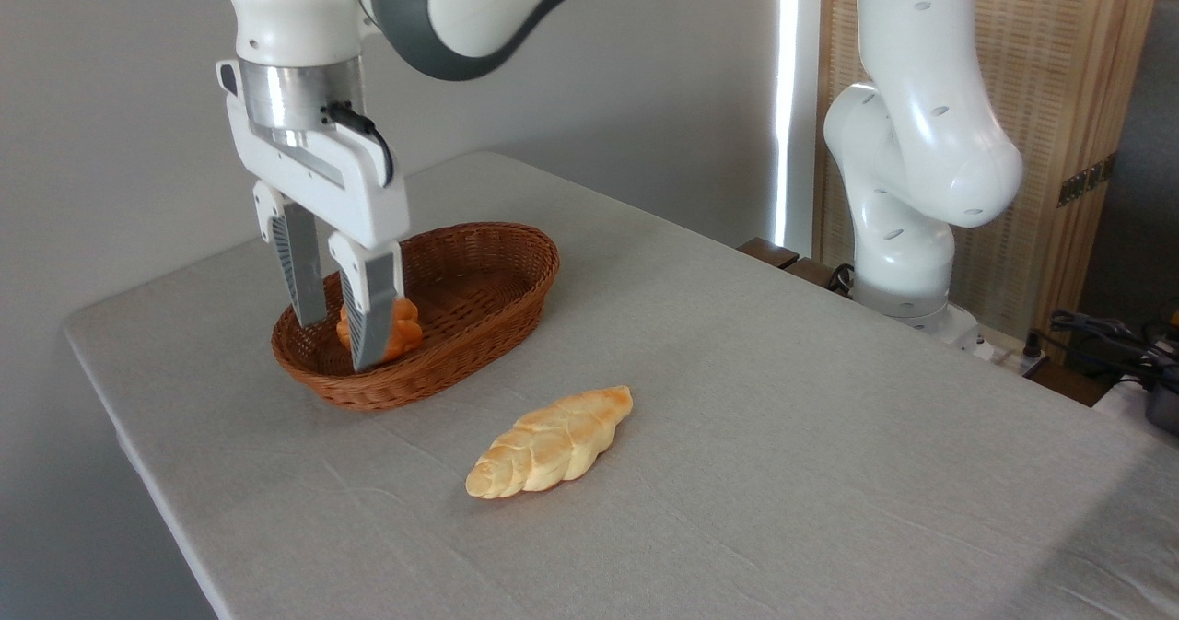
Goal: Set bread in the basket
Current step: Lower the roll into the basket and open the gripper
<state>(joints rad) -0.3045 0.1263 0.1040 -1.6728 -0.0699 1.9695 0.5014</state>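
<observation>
The bread (406,329), a small orange knotted bun, lies inside the brown wicker basket (479,342) towards its left end. My gripper (338,344) points straight down into that end of the basket, open, with its fingers spread wide. The nearer finger (367,316) covers the bun's left part, and the bun sticks out to the right of it. The other finger stands clear of the bun at the basket's left rim. Whether the nearer finger touches the bun cannot be told.
A longer pale golden braided loaf (553,441) lies on the grey tablecloth in front of and to the right of the basket. The arm's white base (907,233) stands at the table's far right edge. The table's left edge runs close to the basket.
</observation>
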